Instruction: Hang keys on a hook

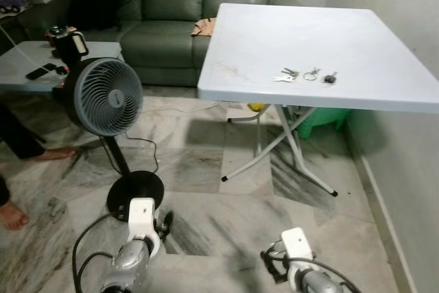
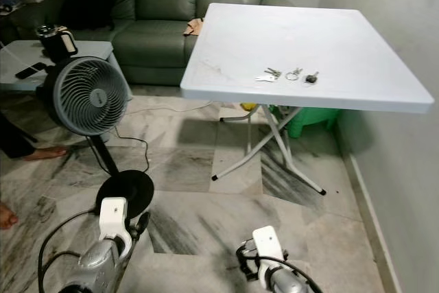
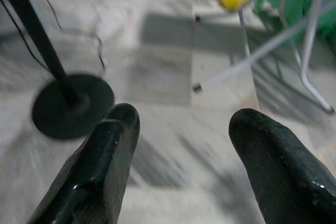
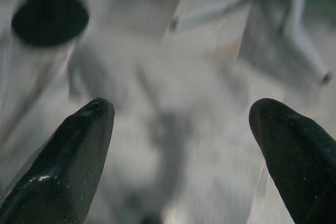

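Looking through the head views, we find the keys (image 1: pixel 306 75) lying untouched on the white folding table (image 1: pixel 384 97), well ahead of us, beside a standing fan (image 1: pixel 108 96); no hook is visible. In the left wrist view, our left gripper (image 3: pixel 181 124) hangs spread and empty over marble floor (image 3: pixel 163 51). In the right wrist view, our right gripper (image 4: pixel 181 114) is likewise parted, empty. We judge everything remains: approach, grasp, hang.

Greys, greens and white in a living room
White table (image 1: pixel 329 39) at upper right, dark green sofa (image 1: pixel 171 12) at top, grey-and-black fan (image 1: pixel 108 95) at left, grey-veined marble floor (image 1: pixel 206 217), green tub (image 1: pixel 322 120) under the table.
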{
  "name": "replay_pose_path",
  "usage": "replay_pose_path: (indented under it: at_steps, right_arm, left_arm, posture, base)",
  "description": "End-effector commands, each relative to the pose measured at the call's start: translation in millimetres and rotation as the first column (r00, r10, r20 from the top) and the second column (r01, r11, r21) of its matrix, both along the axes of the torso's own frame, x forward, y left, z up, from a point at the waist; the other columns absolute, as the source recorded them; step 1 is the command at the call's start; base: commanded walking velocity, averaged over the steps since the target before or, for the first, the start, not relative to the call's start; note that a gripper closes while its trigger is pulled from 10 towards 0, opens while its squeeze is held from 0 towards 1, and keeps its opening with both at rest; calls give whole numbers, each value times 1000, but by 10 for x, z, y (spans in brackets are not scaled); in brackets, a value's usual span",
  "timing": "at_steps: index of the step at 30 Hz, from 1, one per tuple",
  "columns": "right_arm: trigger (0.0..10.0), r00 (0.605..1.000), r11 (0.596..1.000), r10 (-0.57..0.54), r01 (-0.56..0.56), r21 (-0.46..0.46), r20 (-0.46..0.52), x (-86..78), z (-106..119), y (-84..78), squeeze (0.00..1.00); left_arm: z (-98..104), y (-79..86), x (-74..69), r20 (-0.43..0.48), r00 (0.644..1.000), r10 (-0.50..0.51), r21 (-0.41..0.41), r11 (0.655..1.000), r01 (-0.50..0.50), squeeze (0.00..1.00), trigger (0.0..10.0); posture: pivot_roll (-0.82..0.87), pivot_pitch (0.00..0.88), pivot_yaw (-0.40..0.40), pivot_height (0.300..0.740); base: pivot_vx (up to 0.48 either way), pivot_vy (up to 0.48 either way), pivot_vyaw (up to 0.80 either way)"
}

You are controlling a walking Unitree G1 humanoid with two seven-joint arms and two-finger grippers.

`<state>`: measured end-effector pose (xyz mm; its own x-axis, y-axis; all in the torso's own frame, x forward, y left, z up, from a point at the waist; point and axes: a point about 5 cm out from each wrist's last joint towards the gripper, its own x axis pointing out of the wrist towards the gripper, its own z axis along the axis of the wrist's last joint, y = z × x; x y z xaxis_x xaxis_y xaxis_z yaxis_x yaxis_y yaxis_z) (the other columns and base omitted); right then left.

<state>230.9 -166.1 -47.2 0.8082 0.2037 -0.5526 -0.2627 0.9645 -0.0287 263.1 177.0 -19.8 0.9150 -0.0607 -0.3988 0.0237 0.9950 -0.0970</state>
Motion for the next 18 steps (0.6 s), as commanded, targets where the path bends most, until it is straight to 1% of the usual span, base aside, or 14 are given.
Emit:
replay_pose_path:
  at_steps: [1,2,3,5,6,7,8,10,11,13,14,15,16,18]
  right_arm:
    - [10000,994,999,5,-9,37,106,180,161,59,0]
    - [10000,993,999,2,-7,45,122,204,186,60,0]
    - [10000,985,998,-14,3,66,174,282,270,55,0]
    - [10000,979,997,-22,7,76,203,324,318,53,0]
    - [10000,967,996,-25,3,85,254,390,402,63,0]
    - [10000,959,996,-25,0,89,282,424,448,70,0]
    - [10000,949,995,-30,0,98,313,463,503,77,0]
    - [10000,928,992,-54,7,126,368,523,603,91,0]
    - [10000,923,991,-60,10,133,379,540,630,98,0]
    - [10000,900,988,-73,8,152,429,587,730,130,0]
    - [10000,900,988,-73,8,152,429,587,730,130,0]
    - [10000,871,987,-68,-12,160,487,614,838,175,0]
    - [10000,871,987,-68,-12,160,487,614,838,175,0]
    - [10000,847,983,-60,-42,178,528,619,929,220,0]
  left_arm:
    - [122,84,88,78,997,26,4,1000,-26,0,10000]
    - [150,92,106,97,995,27,2,1000,-28,0,10000]
    - [230,127,163,141,989,43,-4,999,-43,0,10000]
    - [279,147,194,167,985,51,-5,999,-51,0,10000]
    - [379,178,240,228,972,60,7,998,-63,0,10000]
    - [437,195,261,262,963,66,14,997,-72,0,10000]
    - [500,202,282,294,953,66,7,997,-71,0,10000]
    - [620,190,302,350,934,69,-40,997,-59,0,10000]
    - [671,187,302,378,923,66,-30,998,-59,0,10000]
    - [792,148,294,426,901,80,-74,996,-53,0,10000]
    - [792,148,294,426,901,80,-74,996,-53,0,10000]
    - [882,68,250,462,885,59,-115,993,-6,0,10000]
    - [882,68,250,462,885,59,-115,993,-6,0,10000]
    - [980,-13,169,508,861,32,-153,987,53,0,10000]
  posture:
    - [-132,0,16,724]
    - [-132,0,16,724]
    - [-133,0,18,724]
    - [-133,0,20,724]
    - [-137,0,22,724]
    - [-137,0,22,724]
    - [-138,0,22,724]
    - [-137,0,23,724]
    - [-137,0,22,724]
    - [-134,0,21,724]
    - [-134,0,21,724]
    - [-133,0,19,724]
    - [-133,0,19,724]
    - [-133,0,16,724]
  base:
    - [0,0,0]
    - [0,0,0]
    - [0,0,0]
    - [0,0,0]
    - [0,0,0]
    - [0,0,0]
    - [0,0,0]
    - [0,0,0]
    - [0,0,0]
    - [0,0,0]
    - [0,0,0]
    - [0,0,0]
    - [0,0,0]
    - [0,0,0]
